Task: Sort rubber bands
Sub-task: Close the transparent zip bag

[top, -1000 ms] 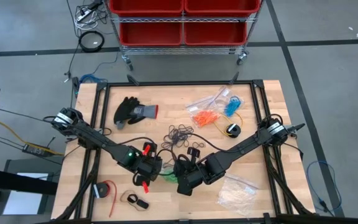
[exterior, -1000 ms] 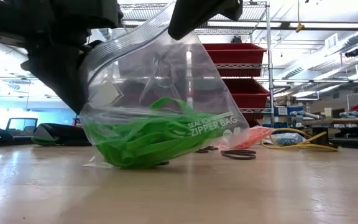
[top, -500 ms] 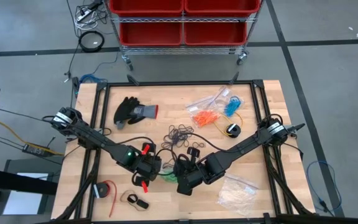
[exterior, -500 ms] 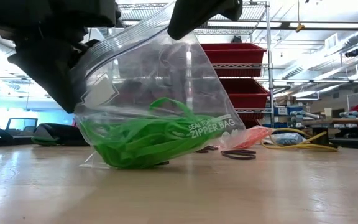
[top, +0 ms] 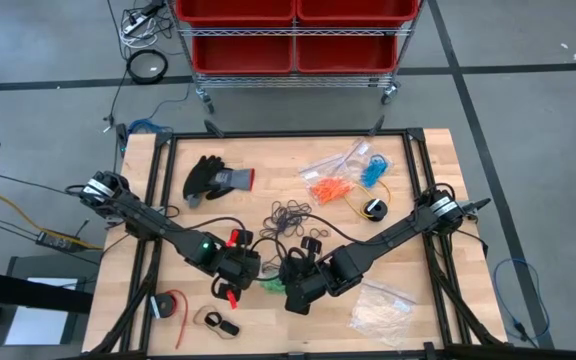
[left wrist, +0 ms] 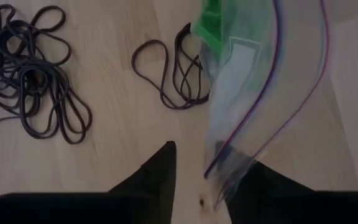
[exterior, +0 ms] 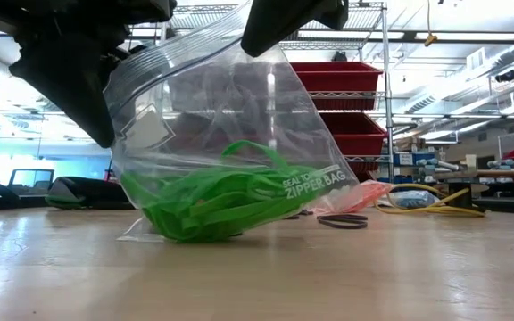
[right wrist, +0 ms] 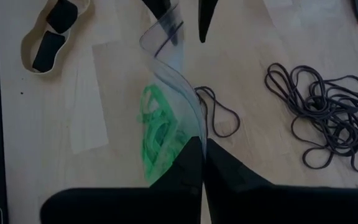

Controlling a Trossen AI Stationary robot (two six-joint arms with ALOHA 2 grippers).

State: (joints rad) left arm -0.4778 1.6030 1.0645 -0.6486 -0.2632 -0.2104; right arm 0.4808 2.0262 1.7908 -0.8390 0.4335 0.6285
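Green bands: bagged, green rubber bands [exterior: 217, 203] sit in the bottom of the clear zipper bag [exterior: 203, 116], which rests on the table [exterior: 328, 276] near its front middle.
Right gripper [right wrist: 199, 146]: fingers pinched shut on the bag's top edge, holding it up.
Left gripper [left wrist: 201, 168]: fingers parted, bag rim between them, not clamped.
Black bands: loose pile of black rubber bands [top: 290, 213] mid-table, a couple of black loops [left wrist: 176, 71] just beside the bag, unsorted.
Orange bands [top: 330, 187]: far right side, lying with clear bags; cannot tell if bagged.
Blue bands [top: 373, 170]: next to orange, same doubt.
Progress: green looks done, black clearly left; roughly partway.
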